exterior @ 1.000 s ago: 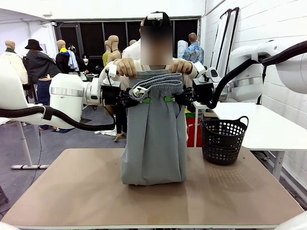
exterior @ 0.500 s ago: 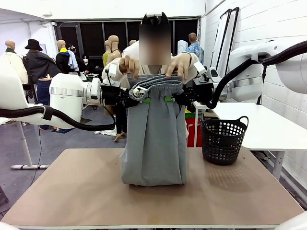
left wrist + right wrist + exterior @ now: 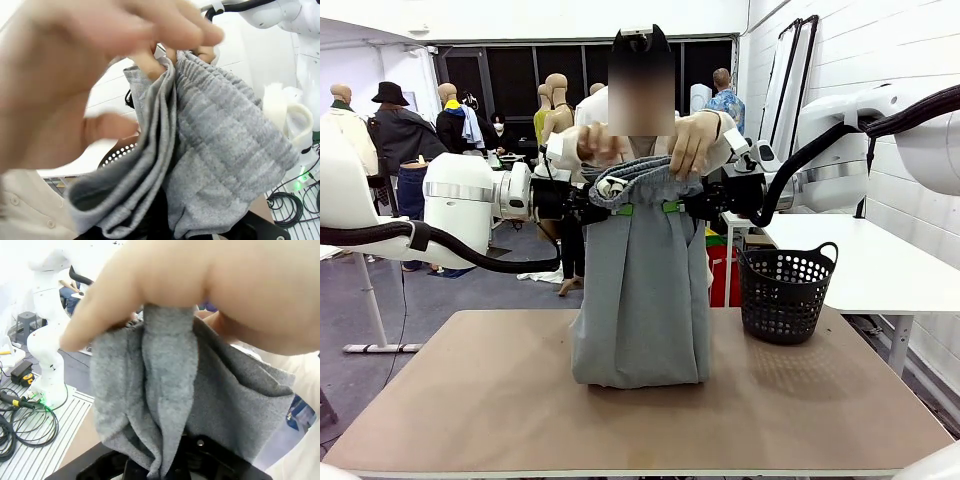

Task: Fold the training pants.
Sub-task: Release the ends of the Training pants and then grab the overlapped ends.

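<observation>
Left gripper: clenched on the gathered elastic waistband of the light grey soft jersey training pants, with its green pad pressed into the cloth.
Right gripper: clamped on the same waistband just beside the left gripper, the two facing each other across the bunched elastic.
Left wrist view: I see grey ribbed folds rising from the bottom edge. The cloth covers my own fingers.
Right wrist view: a thick pleat of the grey jersey climbs from the black gripper body up into a hand.
Training pants: they hang upright from both grippers over the middle of the table, and the lower end rests slightly bunched on the surface.
Person's hands: one droops over the top of the waistband on my right side, its fingers touching the cloth. The other is blurred, just above the waistband on my left side.
Table: a tan rectangular wooden top, with the person standing at its far edge.
Basket: a black perforated plastic basket with a loop handle stands at the far right corner, well apart from the pants.
</observation>
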`<state>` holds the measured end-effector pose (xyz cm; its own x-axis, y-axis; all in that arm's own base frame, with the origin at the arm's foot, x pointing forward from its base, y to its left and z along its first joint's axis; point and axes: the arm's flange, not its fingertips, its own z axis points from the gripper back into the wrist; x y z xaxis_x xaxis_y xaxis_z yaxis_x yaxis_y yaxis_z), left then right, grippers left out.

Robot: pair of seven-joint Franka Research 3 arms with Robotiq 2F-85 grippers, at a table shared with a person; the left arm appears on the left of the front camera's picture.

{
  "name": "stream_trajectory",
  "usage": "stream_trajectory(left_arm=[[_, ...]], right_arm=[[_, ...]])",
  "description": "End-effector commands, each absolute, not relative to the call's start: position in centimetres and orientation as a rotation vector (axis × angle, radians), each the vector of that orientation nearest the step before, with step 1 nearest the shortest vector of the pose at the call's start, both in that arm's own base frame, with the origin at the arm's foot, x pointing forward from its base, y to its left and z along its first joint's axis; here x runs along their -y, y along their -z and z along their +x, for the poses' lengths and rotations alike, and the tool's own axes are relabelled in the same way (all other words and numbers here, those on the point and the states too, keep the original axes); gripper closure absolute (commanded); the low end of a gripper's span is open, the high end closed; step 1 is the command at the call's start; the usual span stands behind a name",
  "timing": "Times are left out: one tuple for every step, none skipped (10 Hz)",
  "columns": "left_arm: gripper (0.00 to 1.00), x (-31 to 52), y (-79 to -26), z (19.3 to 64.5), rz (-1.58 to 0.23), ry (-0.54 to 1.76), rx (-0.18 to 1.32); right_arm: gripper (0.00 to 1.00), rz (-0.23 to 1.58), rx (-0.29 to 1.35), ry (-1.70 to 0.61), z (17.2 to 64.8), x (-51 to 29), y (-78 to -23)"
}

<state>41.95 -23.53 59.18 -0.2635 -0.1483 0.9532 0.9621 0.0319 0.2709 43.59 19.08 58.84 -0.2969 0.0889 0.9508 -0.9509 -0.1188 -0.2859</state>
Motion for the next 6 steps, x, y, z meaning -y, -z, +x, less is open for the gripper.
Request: stream_trajectory(left_arm=[[1.0,23.57,-59.46,41.61,-0.918,1.421,1.329],[1.0,23.57,-59.46,41.61,-0.918,1.421,1.329],[1.0,23.57,-59.46,41.61,-0.918,1.421,1.329],[1.0,23.57,-59.46,41.61,-0.918,1.421,1.329],[1.0,23.57,-59.46,41.61,-0.918,1.421,1.329],[1.0,23.57,-59.46,41.61,-0.918,1.421,1.329]], right_arm=[[1.0,1.056,1.294,-1.553,43.49,-19.23,-59.0],[1.0,1.056,1.294,-1.553,43.49,-19.23,-59.0],[1.0,1.056,1.294,-1.553,43.49,-19.23,-59.0],[1.0,1.056,1.294,-1.553,43.49,-19.23,-59.0],[1.0,1.056,1.294,-1.553,43.49,-19.23,-59.0],[1.0,1.056,1.294,-1.553,43.49,-19.23,-59.0]])
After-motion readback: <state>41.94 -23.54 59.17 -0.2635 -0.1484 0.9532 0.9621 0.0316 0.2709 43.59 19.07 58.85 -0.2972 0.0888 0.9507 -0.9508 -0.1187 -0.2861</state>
